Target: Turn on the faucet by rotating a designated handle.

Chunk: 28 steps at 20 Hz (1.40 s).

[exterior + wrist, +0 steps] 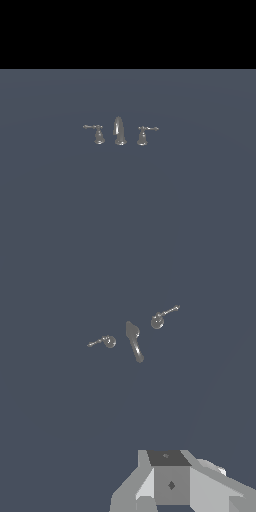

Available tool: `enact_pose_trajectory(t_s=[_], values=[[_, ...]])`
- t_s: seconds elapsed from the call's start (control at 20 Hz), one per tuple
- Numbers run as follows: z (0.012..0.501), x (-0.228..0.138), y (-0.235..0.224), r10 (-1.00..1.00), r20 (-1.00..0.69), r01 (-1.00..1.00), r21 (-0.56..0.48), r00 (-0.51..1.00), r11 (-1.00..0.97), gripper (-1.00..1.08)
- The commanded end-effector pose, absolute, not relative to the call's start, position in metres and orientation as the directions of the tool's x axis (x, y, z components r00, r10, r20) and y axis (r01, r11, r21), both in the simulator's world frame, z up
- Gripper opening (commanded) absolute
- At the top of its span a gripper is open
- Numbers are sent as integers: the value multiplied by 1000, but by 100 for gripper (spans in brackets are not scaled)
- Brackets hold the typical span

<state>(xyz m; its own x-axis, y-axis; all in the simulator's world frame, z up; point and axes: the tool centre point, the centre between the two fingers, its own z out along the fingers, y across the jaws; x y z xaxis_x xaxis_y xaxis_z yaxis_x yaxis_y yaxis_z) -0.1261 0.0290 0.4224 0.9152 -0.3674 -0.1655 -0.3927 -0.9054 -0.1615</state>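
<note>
The faucet [120, 132] is a tiny grey-silver set standing on the flat grey-blue floor: an arched spout between two lever handles. The handle [95, 132] with its thin arm pointing to the exterior view's left stands left of the spout, and its twin [146, 133] stands right of it. In the wrist view I look down on the spout [134, 340], the handle [106, 342] and the twin [160, 319]. My gripper [170, 483] shows only as grey blocks at the picture's edge, far from the faucet and holding nothing. Whether its jaws are open does not show. The arm is out of the exterior view.
The grey-blue floor [128, 200] spreads flat all around the faucet. A black band fills the upper part of the exterior view.
</note>
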Motion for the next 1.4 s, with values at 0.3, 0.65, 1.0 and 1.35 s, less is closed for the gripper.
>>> enact_pose_trajectory(t_s=[0.3, 0.65, 1.0, 1.35], values=[[373, -67, 55, -552, -254, -597, -154, 794, -787, -100], [324, -24, 75, -694, -297, -744, -102, 656, -660, -100], [270, 13, 94, -817, -297, -860, -32, 495, -509, -100], [213, 44, 111, -912, -249, -939, 28, 325, -342, -100]])
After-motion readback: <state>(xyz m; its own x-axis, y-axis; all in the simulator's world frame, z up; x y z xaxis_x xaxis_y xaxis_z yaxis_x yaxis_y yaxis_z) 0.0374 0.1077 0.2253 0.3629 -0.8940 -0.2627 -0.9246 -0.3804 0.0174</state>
